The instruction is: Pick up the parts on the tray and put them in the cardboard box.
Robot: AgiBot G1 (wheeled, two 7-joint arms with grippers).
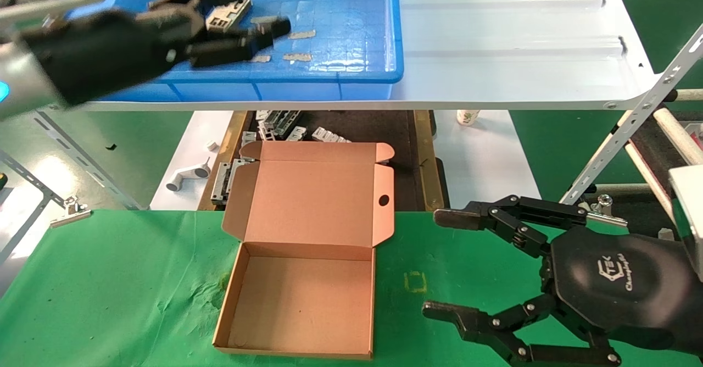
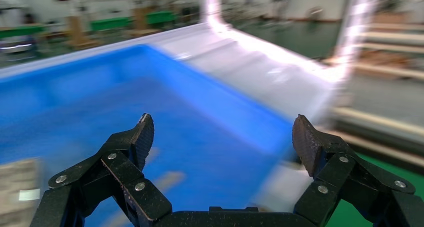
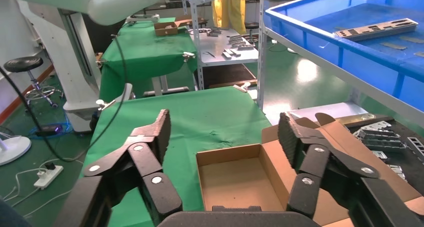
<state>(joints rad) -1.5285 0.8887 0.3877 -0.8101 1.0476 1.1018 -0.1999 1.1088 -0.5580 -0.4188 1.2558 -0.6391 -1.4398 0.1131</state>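
Note:
A silver punched plate lies in the blue tray on the white shelf. It also shows in the right wrist view. My left gripper hangs open and empty over the tray, just above the plate; its wrist view shows the blurred blue tray floor. The brown cardboard box lies open and empty on the green cloth, lid folded back; it also shows in the right wrist view. My right gripper is open and empty, low to the right of the box.
Tan tape scraps lie on the tray floor. Folded silver brackets lie on a dark mat under the shelf, behind the box. A slanted metal strut stands at the right. A white paper cup stands behind the cloth.

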